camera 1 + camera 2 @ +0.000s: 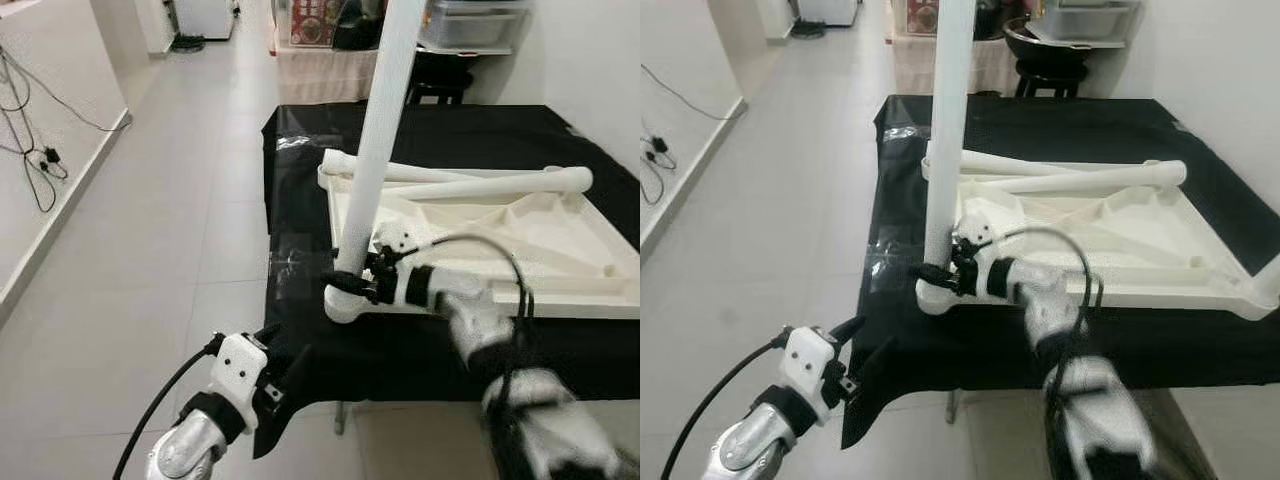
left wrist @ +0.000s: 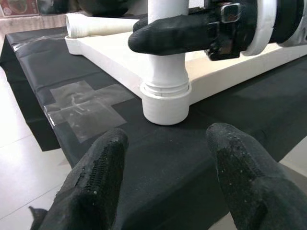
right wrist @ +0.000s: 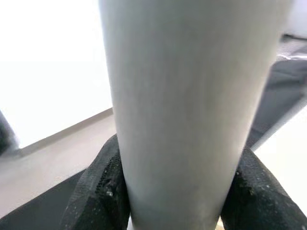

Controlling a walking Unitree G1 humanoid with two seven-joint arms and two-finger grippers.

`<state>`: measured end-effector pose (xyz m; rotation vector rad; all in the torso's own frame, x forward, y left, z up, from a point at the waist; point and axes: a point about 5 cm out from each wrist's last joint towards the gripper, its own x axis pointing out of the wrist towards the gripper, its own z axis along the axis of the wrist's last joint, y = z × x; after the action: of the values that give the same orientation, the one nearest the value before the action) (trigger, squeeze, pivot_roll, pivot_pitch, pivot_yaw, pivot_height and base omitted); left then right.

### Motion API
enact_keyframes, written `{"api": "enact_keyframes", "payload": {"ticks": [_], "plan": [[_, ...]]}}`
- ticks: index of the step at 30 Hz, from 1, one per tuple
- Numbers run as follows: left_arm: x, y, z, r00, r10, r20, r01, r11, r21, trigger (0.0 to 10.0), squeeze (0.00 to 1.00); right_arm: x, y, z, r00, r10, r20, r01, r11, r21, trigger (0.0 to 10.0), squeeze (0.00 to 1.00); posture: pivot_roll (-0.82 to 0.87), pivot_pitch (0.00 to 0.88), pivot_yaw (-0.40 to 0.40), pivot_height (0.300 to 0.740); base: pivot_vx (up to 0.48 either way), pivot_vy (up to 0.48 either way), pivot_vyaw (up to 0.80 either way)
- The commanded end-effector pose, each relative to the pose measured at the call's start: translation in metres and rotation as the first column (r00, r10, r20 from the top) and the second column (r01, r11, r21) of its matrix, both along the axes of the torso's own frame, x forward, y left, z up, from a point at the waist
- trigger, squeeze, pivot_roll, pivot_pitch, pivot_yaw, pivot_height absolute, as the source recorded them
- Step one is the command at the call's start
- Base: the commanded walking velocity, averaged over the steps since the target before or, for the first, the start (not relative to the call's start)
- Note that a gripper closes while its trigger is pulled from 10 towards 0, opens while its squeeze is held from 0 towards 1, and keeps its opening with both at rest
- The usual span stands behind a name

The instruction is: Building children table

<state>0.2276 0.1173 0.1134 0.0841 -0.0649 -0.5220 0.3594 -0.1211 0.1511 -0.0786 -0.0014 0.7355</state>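
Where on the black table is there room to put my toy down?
Free: the black cloth behind the upturned white plastic tabletop, and the front strip near the open left gripper. Crowded: the near corner, where the right gripper clamps the upright white leg; two loose legs lie on the tabletop.

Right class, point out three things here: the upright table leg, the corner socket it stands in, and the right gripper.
upright table leg (image 1: 378,150), left eye view, mid-shaft.
corner socket (image 2: 165,103), left wrist view, its outer wall.
right gripper (image 1: 362,283), left eye view, between the fingertips clamping the leg.
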Motion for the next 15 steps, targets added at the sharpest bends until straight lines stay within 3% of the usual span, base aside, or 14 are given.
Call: {"api": "enact_keyframes", "payload": {"ticks": [1, 2, 3, 4, 13, 14, 15], "plan": [[-0.002, 0.003, 0.001, 1.000, 0.001, -0.007, -0.001, 1.000, -0.008, 10.0, 0.00, -0.021, -0.015, -0.025, 0.933, -0.359, -0.013, 0.358, 0.932, -0.057, 0.0, 0.00, 0.00, 0.146, -0.048, 0.740, 0.000, 0.000, 0.00], [-0.002, 0.005, 0.002, 1.000, 0.002, -0.006, -0.002, 1.000, -0.008, 10.0, 0.00, -0.031, -0.013, -0.020, 0.911, -0.410, 0.052, 0.413, 0.908, -0.067, 0.0, 0.00, 0.00, 0.146, -0.040, 0.740, 0.000, 0.000, 0.00], [-0.002, 0.005, 0.002, 1.000, 0.002, -0.006, -0.002, 1.000, -0.008, 10.0, 0.00, -0.031, -0.013, -0.020, 0.911, -0.410, 0.052, 0.413, 0.908, -0.067, 0.0, 0.00, 0.00, 0.146, -0.040, 0.740, 0.000, 0.000, 0.00], [-0.001, 0.006, 0.001, 1.000, 0.002, -0.006, -0.002, 1.000, -0.007, 10.0, 0.00, -0.035, -0.012, -0.023, 0.894, -0.449, -0.008, 0.448, 0.893, -0.040, 0.0, 0.00, -0.03, 0.135, -0.027, 0.740, 0.000, 0.000, 0.00], [0.003, 0.004, 0.001, 1.000, -0.019, -0.008, 0.019, 1.000, -0.010, 10.0, 0.00, -0.035, -0.001, -0.026, 0.922, -0.388, -0.001, 0.386, 0.917, -0.097, 0.0, 0.00, -0.02, 0.129, -0.038, 0.740, 0.000, 0.000, 0.00], [0.003, 0.004, 0.001, 1.000, -0.012, -0.006, 0.012, 1.000, -0.011, 10.0, 0.00, -0.035, -0.001, -0.025, 0.920, -0.391, -0.008, 0.388, 0.916, -0.099, 3.4, 0.00, -0.02, 0.130, -0.041, 0.740, 0.000, 0.000, 0.00], [0.003, 0.004, 0.001, 1.000, -0.005, -0.005, 0.005, 1.000, -0.011, 10.0, 0.00, -0.033, 0.000, -0.021, 0.922, -0.387, -0.017, 0.384, 0.919, -0.091, 10.0, 0.00, -0.02, 0.130, -0.049, 0.740, 0.000, 0.000, 0.00]]}}
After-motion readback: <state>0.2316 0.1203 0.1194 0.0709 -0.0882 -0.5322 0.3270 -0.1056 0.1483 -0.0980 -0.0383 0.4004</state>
